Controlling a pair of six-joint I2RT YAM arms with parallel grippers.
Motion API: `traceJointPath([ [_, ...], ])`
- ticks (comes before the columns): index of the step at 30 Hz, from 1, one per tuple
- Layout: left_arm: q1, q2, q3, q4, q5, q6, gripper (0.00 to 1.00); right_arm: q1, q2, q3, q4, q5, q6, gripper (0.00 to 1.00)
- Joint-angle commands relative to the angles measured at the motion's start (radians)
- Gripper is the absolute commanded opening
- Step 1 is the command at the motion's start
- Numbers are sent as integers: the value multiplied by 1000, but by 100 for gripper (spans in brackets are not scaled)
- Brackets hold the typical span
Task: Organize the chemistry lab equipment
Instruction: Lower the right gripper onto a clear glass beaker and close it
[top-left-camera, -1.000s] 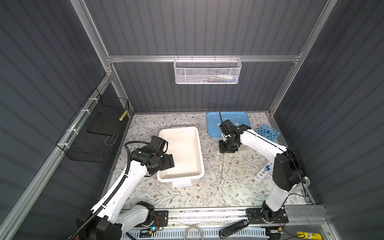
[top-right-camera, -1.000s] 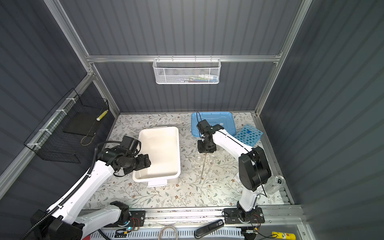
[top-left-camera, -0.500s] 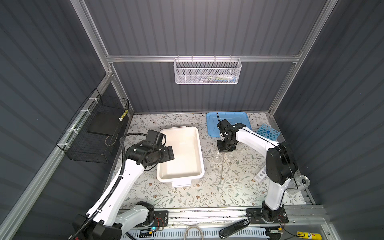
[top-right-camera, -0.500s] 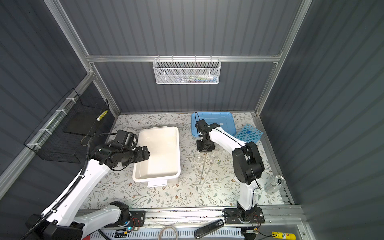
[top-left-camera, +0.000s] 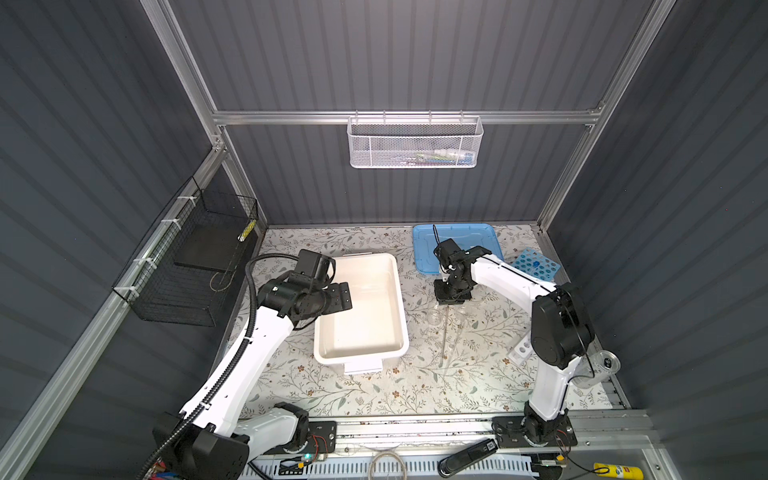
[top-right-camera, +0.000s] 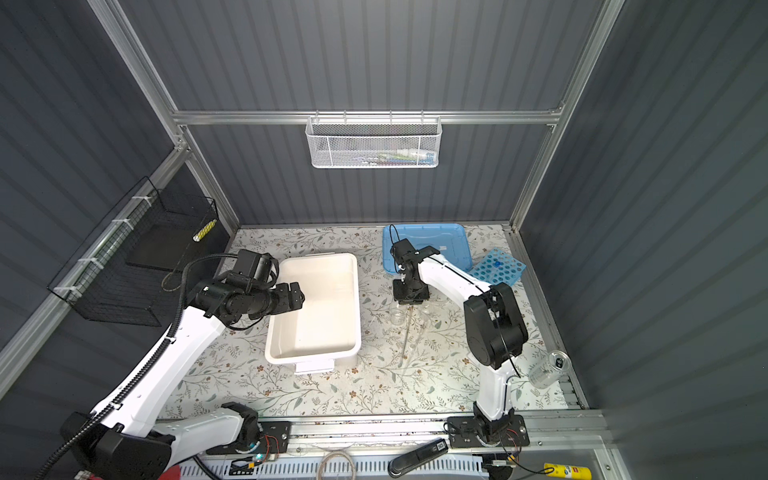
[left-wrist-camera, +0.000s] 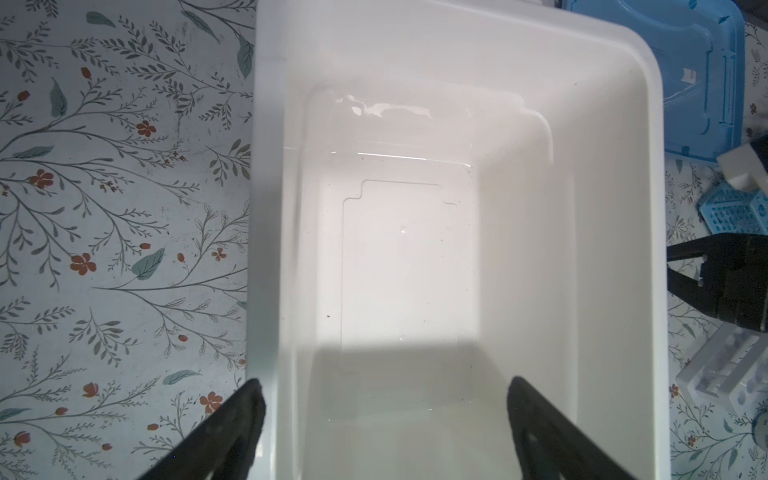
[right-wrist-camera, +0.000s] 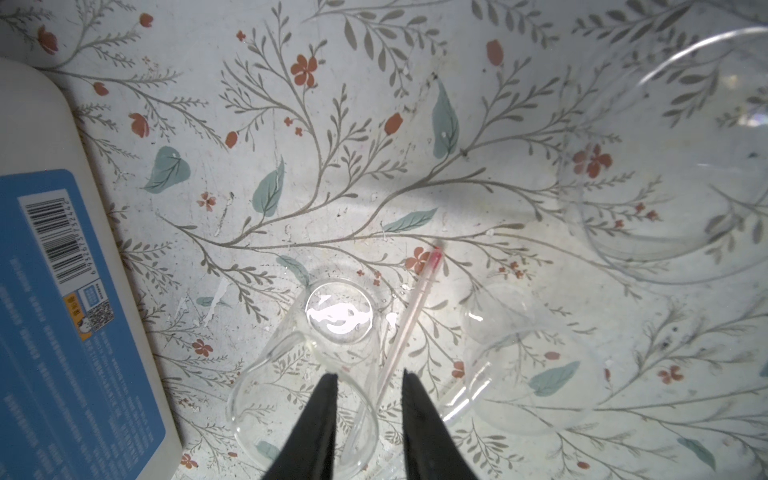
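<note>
My right gripper points down at a small clear beaker on the floral mat. Its jaws stand narrowly apart, one finger over the beaker's mouth and one outside, with the beaker wall and a thin red-tipped glass rod between them. A second small beaker and a larger clear vessel stand close by. In a top view the right gripper hangs just behind the beaker and rod. My left gripper is wide open and empty over the white tub.
The blue lid lies at the back right, the sky-blue rack beside it. A small white rack sits by the right arm's base, a clear jar at the right edge. Wire baskets hang on the back and left walls.
The right gripper's jaws have narrowed around the beaker wall and rod. The left gripper has moved a little toward the back over the tub's left side, staying open.
</note>
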Motion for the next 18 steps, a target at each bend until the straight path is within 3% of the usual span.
traceJointPath([
  [1,-1,15,19,14,3,29,92,12,-10,-20,-11,10,17,30],
  [9,-1,37,17,12,-40,34,92,34,-63,-38,-12,43,37,30],
  [18,1,57,30,10,-87,40,92,34,-18,-41,-12,51,37,29],
])
